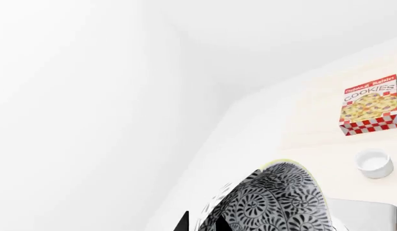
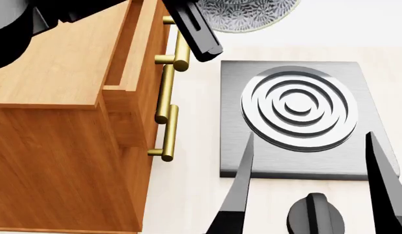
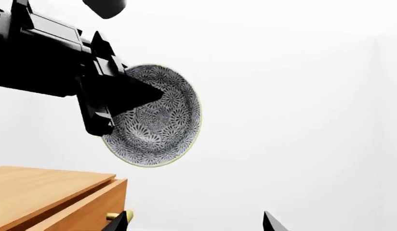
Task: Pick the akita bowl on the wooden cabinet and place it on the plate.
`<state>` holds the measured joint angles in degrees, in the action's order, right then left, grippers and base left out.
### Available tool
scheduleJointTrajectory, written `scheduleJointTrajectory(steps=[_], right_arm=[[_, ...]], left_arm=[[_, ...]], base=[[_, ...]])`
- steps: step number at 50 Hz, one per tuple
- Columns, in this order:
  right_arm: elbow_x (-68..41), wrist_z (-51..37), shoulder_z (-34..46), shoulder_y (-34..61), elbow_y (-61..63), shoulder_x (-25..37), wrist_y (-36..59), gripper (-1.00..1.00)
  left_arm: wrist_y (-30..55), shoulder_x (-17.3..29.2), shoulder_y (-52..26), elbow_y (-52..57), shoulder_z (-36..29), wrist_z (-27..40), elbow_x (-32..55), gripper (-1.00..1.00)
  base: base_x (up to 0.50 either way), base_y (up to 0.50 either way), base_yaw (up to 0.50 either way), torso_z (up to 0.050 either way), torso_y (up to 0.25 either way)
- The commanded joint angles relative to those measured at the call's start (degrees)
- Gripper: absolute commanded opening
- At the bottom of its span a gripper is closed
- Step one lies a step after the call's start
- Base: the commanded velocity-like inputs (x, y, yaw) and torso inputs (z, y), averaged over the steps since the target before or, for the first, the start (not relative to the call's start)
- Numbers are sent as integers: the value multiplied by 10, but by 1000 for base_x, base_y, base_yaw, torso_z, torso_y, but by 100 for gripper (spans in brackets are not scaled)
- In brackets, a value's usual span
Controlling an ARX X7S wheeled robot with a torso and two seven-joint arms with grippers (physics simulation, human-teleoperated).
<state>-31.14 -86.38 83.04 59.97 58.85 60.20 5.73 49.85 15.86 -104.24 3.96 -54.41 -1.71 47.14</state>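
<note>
The left tool (image 3: 105, 103) is clamped on the rim of the akita bowl (image 3: 161, 118), holding it tilted in the air, clear of the wooden cabinet (image 2: 64, 112). The right tool (image 2: 311, 170) hangs spread open over the stove burner (image 2: 298, 107) on the worktop (image 2: 188, 195).

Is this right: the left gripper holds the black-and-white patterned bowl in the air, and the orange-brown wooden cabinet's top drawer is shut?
Not quite. The left gripper does hold the black-and-white patterned bowl in the air, but the orange-brown wooden cabinet has its top drawer pulled partly open, as the head view shows.
</note>
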Motion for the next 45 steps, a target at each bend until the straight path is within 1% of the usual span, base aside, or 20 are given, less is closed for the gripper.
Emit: scheduleJointTrajectory(steps=[1, 6, 13, 33, 45], right_arm=[[-4, -5, -2, 1, 4, 3, 5, 100], [-4, -5, -3, -1, 2, 5, 1, 100], [-6, -8, -3, 2, 4, 3, 11, 100], [-4, -14, 10, 12, 7, 11, -1, 100], [-7, -17, 18, 21, 7, 9, 0, 100]], left_arm=[[-15, 17, 17, 36, 11, -4, 7, -100], [-28, 29, 28, 57, 23, -17, 24, -100], [-31, 38, 31, 60, 29, -26, 34, -100], [-50, 51, 62, 83, 12, -44, 32, -100], [-55, 58, 79, 99, 9, -42, 37, -100]], base=[[0, 0, 0, 0, 0], [0, 0, 0, 0, 4], [0, 0, 0, 0, 0], [0, 0, 0, 0, 0], [0, 0, 0, 0, 0]])
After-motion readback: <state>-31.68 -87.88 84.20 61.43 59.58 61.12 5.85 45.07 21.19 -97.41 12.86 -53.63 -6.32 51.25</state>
